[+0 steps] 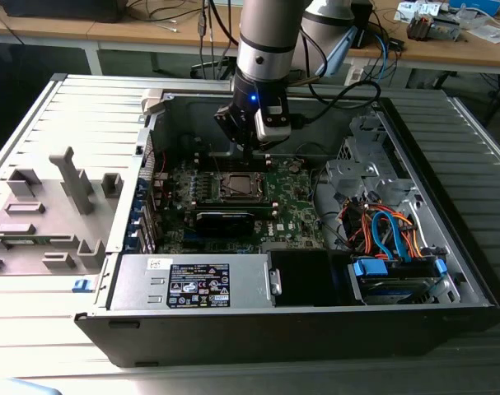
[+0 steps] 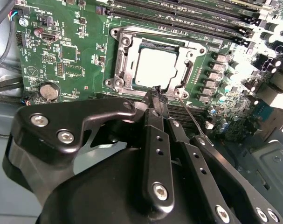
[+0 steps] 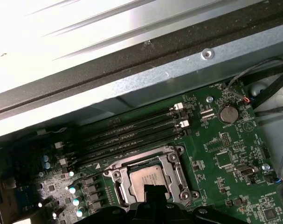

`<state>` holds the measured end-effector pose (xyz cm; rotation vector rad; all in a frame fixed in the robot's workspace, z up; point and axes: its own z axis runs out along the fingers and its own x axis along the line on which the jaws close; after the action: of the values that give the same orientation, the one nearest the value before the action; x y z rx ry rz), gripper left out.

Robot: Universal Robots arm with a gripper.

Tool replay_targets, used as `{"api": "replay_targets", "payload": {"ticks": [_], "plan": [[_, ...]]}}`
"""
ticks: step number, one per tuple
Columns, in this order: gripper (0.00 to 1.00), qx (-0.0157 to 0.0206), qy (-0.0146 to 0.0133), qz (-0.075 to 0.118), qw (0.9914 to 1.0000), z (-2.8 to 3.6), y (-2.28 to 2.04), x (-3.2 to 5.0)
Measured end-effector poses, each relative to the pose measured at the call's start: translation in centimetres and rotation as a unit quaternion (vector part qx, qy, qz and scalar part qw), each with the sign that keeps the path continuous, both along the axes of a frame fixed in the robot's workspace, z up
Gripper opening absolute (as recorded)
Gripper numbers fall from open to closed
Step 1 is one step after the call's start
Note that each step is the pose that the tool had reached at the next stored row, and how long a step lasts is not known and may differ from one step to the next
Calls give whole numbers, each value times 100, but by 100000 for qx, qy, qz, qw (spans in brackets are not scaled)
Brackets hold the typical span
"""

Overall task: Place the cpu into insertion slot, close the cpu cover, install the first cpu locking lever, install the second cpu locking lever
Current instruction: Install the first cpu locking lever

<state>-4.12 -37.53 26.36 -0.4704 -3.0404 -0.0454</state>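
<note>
In the exterior view we see the black gripper (image 1: 248, 152) above the dark square insertion slot (image 1: 236, 186), in the second wrist view its fingers (image 2: 156, 100) pressed narrow together at the silvery frame-like cpu cover (image 2: 156, 66) lying over the silver-grey square cpu (image 2: 155, 68), in the first wrist view the cpu (image 3: 146, 176) seated in the slot (image 3: 148, 179).

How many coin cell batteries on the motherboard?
1. The coin cell battery sits on the motherboard, off to one side of the cpu, near the board's edge. The gripper may hide others.
</note>
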Motion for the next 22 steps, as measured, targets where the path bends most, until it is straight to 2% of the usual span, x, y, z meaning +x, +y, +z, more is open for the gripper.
{"api": "replay_targets", "payload": {"ticks": [4,8,16,19,22], "plan": [[11,44,-2,405,99999,0,0,0],[11,399,-4,1315,99991,0,0,0],[11,797,-6,2106,99975,0,0,0],[11,1112,-8,2652,99959,0,0,0],[11,1187,-3,3044,99947,0,0,0]]}}
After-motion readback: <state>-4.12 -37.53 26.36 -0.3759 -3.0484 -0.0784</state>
